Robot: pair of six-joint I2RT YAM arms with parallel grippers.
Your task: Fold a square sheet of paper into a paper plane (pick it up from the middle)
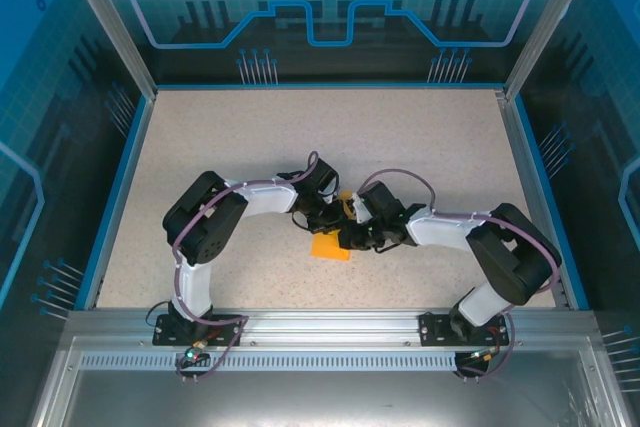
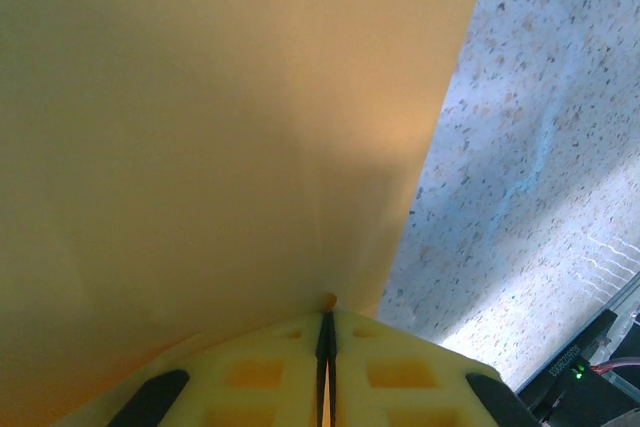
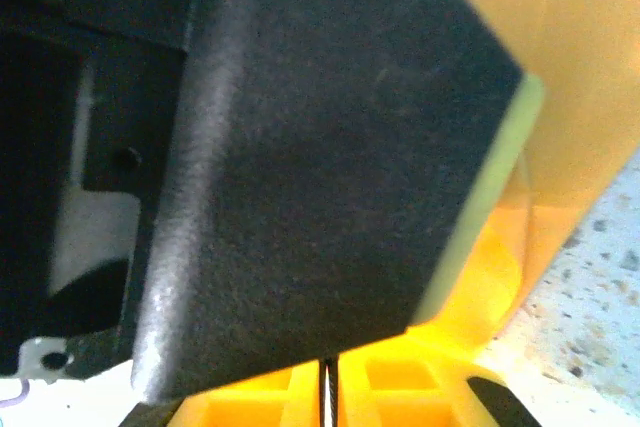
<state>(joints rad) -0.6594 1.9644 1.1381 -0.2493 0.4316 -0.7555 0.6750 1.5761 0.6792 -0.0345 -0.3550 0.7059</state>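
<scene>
The square sheet of paper [image 1: 331, 247] is bright orange, partly folded, and held up between my two grippers near the table's middle. My left gripper [image 1: 328, 219] is shut on it. In the left wrist view the sheet [image 2: 200, 127] spreads up from the closed yellow fingertips of the left gripper [image 2: 327, 312]. My right gripper [image 1: 352, 237] meets it from the right. In the right wrist view the left gripper's black body [image 3: 320, 147] hides most of the sheet [image 3: 580, 97], which runs down to the right gripper's [image 3: 328, 365] shut fingertips.
The speckled beige table [image 1: 300, 137] has a raised blue rim [image 1: 118, 187] on three sides. An aluminium rail [image 1: 330, 322] carrying both arm bases runs along the near edge. Bare table [image 2: 540, 147] shows to the right of the sheet.
</scene>
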